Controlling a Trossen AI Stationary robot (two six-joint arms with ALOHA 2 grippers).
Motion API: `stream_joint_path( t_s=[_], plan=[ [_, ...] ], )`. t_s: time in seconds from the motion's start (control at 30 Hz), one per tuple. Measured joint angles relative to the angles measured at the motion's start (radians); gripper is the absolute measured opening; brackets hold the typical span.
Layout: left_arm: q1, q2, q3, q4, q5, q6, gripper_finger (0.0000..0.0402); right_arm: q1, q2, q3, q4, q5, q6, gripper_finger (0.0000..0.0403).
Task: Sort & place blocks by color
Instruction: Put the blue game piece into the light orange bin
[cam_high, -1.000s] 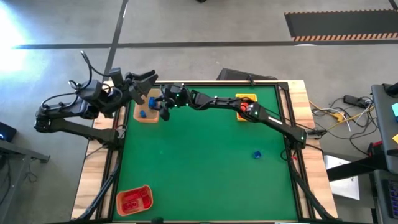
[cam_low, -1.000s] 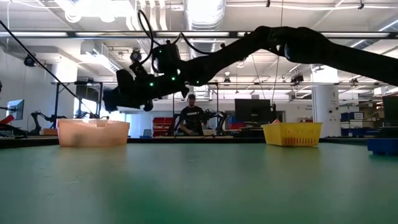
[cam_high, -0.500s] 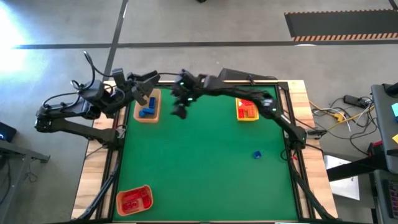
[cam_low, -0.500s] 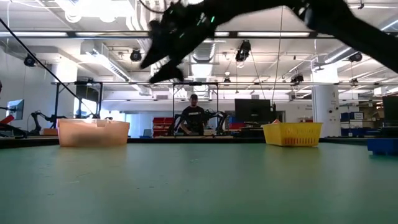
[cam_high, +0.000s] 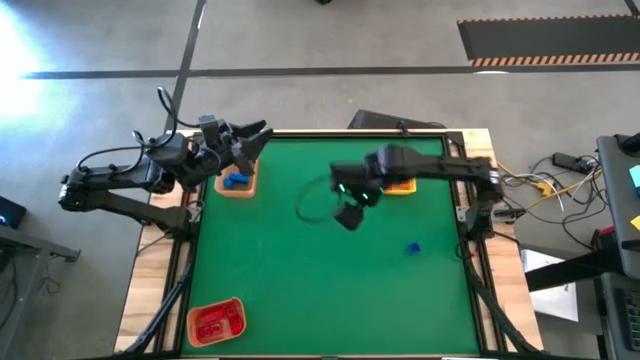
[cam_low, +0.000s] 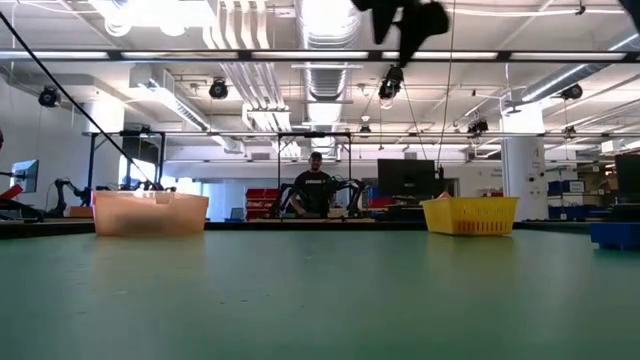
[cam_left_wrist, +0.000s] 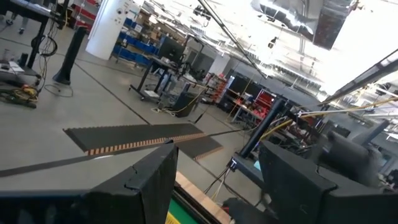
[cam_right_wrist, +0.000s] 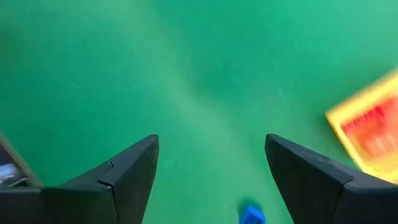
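With its fingers spread and empty above the green table (cam_high: 300, 290), the right gripper (cam_high: 349, 214) looks between picks, and next must reach the 1 loose blue block (cam_high: 412, 248) ahead of it, then close on it.

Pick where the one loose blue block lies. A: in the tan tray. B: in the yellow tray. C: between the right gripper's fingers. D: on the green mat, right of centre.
D: the high view shows the blue block alone on the bare green mat, apart from every tray and from the open right gripper.
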Motion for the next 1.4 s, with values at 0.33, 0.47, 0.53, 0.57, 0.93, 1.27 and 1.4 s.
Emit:
stream_joint_path(
  t_s=[0.33,0.47,0.53,0.57,0.93,1.27,1.4],
  plan=[
    [0.000,0.008,0.003,0.003,0.000,0.033,0.0209,0.176,-0.301,-0.538,0.042,0.091,0.428,0.0280],
    [0.000,0.005,0.003,0.003,0.000,0.046,0.0209,0.207,-0.394,-0.754,0.084,0.065,0.572,0.0287],
    [0.000,0.007,0.003,0.003,0.000,0.046,0.0209,0.212,-0.425,-0.849,0.127,0.016,0.607,0.0291],
    [0.000,0.007,0.003,0.001,0.000,0.046,0.0209,0.214,-0.436,-0.893,0.152,-0.005,0.619,0.0292],
    [0.000,0.013,-0.002,0.002,0.000,0.045,0.0209,0.212,-0.452,-1.191,0.443,-0.049,0.659,0.0287],
    [0.000,0.025,-0.003,0.003,0.000,0.050,0.0209,0.210,-0.365,-1.299,0.556,-0.105,0.658,0.0282],
    [0.000,0.028,-0.003,0.003,0.000,0.050,0.0209,0.210,-0.362,-1.300,0.566,-0.113,0.655,0.0253]
  ],
)
